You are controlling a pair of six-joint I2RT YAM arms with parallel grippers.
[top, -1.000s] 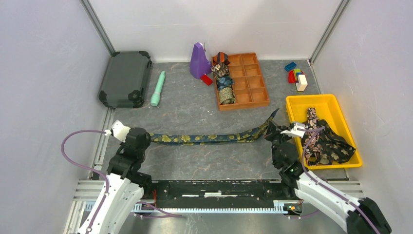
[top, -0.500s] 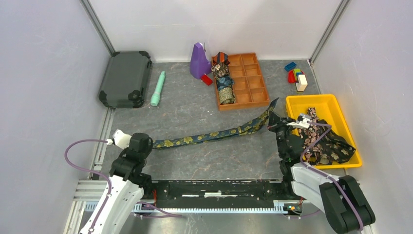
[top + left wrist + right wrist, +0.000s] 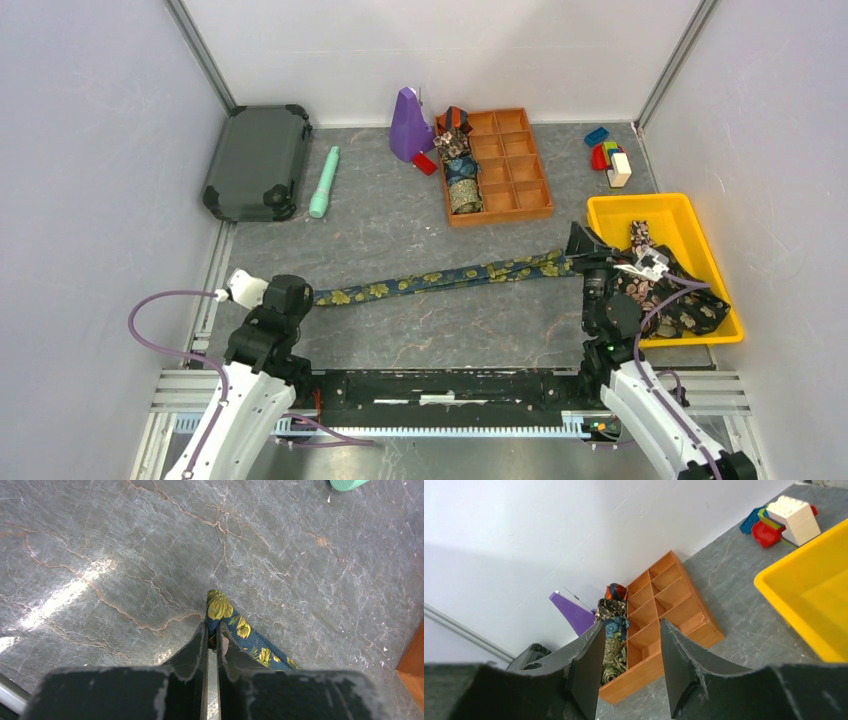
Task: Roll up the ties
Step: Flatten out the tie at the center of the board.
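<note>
A navy-and-gold tie (image 3: 440, 278) lies stretched across the table between my two arms. My left gripper (image 3: 303, 297) is shut on its narrow end; in the left wrist view the gold-flowered tip (image 3: 220, 606) sticks out past the pinched left gripper (image 3: 212, 632). My right gripper (image 3: 583, 248) hovers over the tie's wide end, beside the yellow bin. The right wrist view shows the right gripper (image 3: 631, 632) open with nothing between its fingers. Rolled ties (image 3: 461, 170) fill the left column of an orange tray (image 3: 520, 165). A black-pink tie (image 3: 685, 300) lies crumpled in the bin.
The yellow bin (image 3: 612, 212) stands at the right, with coloured blocks (image 3: 608, 155) behind it. A purple object (image 3: 408, 125) stands left of the orange tray. A mint-green stick (image 3: 324, 182) and a dark case (image 3: 258, 160) lie at the back left.
My right gripper swung right towards the yellow bin, then opened and let go of the tie's wide end. The tie now lies flatter. My left gripper has hardly moved.
</note>
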